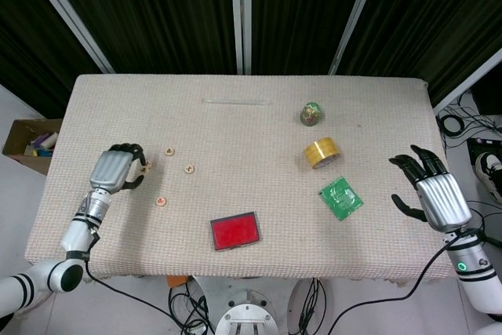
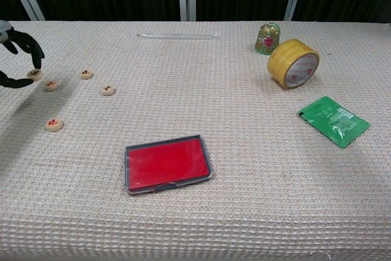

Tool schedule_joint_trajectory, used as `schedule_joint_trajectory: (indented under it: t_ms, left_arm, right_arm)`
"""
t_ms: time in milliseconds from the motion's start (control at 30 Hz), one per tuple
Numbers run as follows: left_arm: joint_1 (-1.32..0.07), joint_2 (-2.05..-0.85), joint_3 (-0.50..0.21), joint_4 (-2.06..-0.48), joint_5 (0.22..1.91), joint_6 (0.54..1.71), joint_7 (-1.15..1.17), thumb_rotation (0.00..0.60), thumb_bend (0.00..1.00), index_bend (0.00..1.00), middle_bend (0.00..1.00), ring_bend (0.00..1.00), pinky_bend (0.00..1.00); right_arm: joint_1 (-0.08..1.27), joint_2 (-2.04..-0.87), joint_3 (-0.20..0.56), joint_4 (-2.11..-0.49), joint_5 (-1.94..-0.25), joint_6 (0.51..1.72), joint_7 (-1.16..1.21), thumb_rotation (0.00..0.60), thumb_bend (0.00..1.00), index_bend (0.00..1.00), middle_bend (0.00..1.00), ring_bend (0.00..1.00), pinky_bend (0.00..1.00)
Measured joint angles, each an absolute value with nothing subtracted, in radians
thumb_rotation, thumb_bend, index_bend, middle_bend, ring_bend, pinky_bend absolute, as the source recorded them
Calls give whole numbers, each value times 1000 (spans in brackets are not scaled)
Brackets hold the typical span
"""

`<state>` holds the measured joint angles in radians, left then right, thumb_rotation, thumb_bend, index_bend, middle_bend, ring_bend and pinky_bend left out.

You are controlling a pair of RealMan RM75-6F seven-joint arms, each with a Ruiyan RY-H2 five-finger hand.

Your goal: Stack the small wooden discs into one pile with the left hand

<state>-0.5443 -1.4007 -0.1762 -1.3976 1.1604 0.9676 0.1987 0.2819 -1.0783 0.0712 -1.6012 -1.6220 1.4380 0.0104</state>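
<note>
Several small wooden discs with red or black marks lie at the table's left. My left hand (image 1: 118, 169) (image 2: 17, 59) curls over the leftmost disc (image 2: 35, 74) and pinches it between thumb and a fingertip, low over the cloth. Another disc (image 2: 51, 85) (image 1: 146, 166) sits just right of those fingertips. More discs lie further right (image 1: 169, 151) (image 1: 189, 169) (image 2: 86, 74) (image 2: 107, 90), and one lies nearer the front (image 1: 161, 202) (image 2: 54, 124). All the discs lie singly. My right hand (image 1: 430, 187) hovers at the table's right edge, fingers spread and holding nothing; only the head view shows it.
A red flat case (image 1: 235, 231) (image 2: 168, 163) lies front centre. A yellow tape roll (image 1: 322, 152) (image 2: 293, 63), a green packet (image 1: 340, 198) (image 2: 334, 120) and a small green-gold ornament (image 1: 311, 114) (image 2: 267, 38) sit on the right. A clear tube (image 1: 235, 101) lies at the back.
</note>
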Motion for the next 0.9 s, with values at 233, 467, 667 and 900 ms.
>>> schedule_joint_trajectory:
  t_ms: [233, 467, 667, 900]
  left_arm:
    - [-626, -1453, -204, -1298, 1028, 860, 276, 600, 387, 504, 242, 201, 237]
    - [-661, -1485, -205, -1242, 957, 819, 307, 600, 386, 502, 240, 201, 236]
    - [-669, -1490, -196, -1235, 942, 812, 306, 600, 383, 500, 238, 201, 235]
    - [-671, -1489, -185, -1229, 933, 813, 303, 600, 373, 486, 231, 201, 234]
  right_arm:
    - [271, -1078, 70, -1593, -1618, 1445, 19, 600, 231, 230, 254, 64, 182]
    - [268, -1079, 70, -1585, -1616, 1443, 27, 600, 231, 230, 253, 64, 181]
    - [267, -1080, 72, -1581, -1611, 1438, 30, 600, 230, 230, 253, 64, 181]
    - [265, -1080, 73, -1580, -1608, 1437, 31, 600, 231, 235, 253, 63, 181]
